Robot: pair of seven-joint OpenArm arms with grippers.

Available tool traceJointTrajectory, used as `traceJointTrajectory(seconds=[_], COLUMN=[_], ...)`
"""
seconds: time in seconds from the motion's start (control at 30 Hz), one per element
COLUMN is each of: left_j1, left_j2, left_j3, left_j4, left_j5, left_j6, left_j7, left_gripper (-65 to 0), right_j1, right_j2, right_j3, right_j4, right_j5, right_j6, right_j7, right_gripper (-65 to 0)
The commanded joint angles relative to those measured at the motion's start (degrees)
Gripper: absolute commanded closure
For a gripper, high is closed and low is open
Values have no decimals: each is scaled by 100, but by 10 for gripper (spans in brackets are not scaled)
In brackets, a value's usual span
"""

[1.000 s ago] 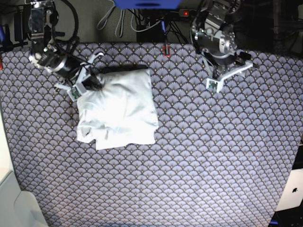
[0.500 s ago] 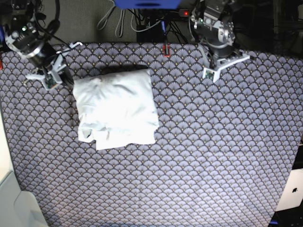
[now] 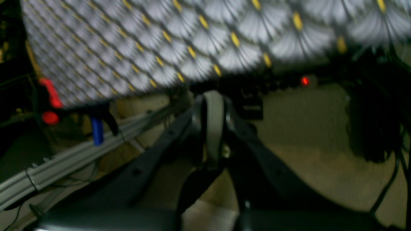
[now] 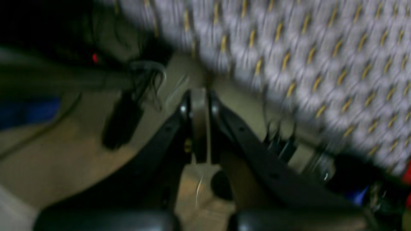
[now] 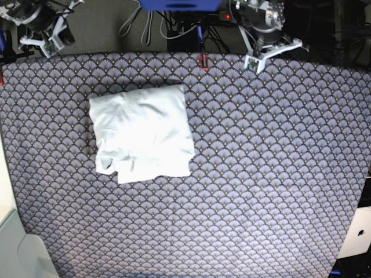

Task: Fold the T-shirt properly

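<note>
Counter (image 5: 261, 174) fills my base view, covered in a grey scale-patterned cloth with small yellow marks. On its left half, nearer the far edge, lies the T-shirt (image 5: 142, 133), folded into a puffy white rectangle with a loose layer poking out along its near edge. Nothing touches it.

Both arms sit up at the far edge, well apart from the shirt. My left tool (image 5: 266, 51) hangs just over the counter's far edge on the base view's right; in its wrist view the pale fingers (image 3: 213, 125) look pressed together with nothing between them (image 3: 213, 96). My right tool (image 5: 49, 40) is at the far left corner, off the cloth; its wrist view, blurred, shows the same: fingers (image 4: 199, 125) closed on each other, gripping nothing (image 4: 199, 93).

A small red clamp (image 5: 203, 60) sits on the far edge.
</note>
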Motion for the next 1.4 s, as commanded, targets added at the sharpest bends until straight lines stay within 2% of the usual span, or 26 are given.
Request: traceJointTrajectory(seconds=[0.0,0.17,0.3,0.4,0.53,0.6,0.77,0.93,1.07,1.13,1.23,1.37], left_j1=[216,955,1192,955,375,102,-513,-1287,-2052,-2474,-3124,-3458], left_j2=[-7,-25,-218,-297,-315,-323,-297,-218,-42,90,230,318], left_j3=[18,-8,-26,-158,-544,-580,-571,-580,-580,-597,-606,-588], left_j4=[107,54,-166,-878,-2346,-3049,-4579,-6162,-7762,-8693,-10082,-10759], left_j5=[77,-116,-1206,-2217,-3457,-3817,-3809,-3861,-3861,-3861,-3861,-3853], left_j6=[1,-16,10,19,19,19,-7,-16,-16,-16,-16,-16], left_j7=[12,-348,-665,-911,-1650,-2080,-2898,-3425,-3865,-4111,-4788,-5430], left_gripper=[0,0,0,0,0,0,0,0,0,0,-1,-1], right_j1=[-143,-257,-64,244,789,1202,2231,3057,3550,3778,4016,4130], right_j2=[49,49,49,49,49,49,22,-74,-408,-602,-813,-918], right_j3=[31,5,-259,-567,-1086,-1420,-1850,-2800,-3503,-3723,-3934,-3960], right_j4=[4,-647,-1403,-2168,-3847,-4858,-7266,-9139,-10053,-10317,-10554,-10581], right_j5=[82,82,82,82,82,82,82,82,82,82,82,82], right_j6=[10,10,10,10,10,10,10,10,-1120,-1682,-2684,-3783], right_j7=[126,135,152,293,1278,1849,3062,4302,4768,4794,4829,4838], right_gripper=[0,0,0,0,0,0,0,0,0,0,0,0])
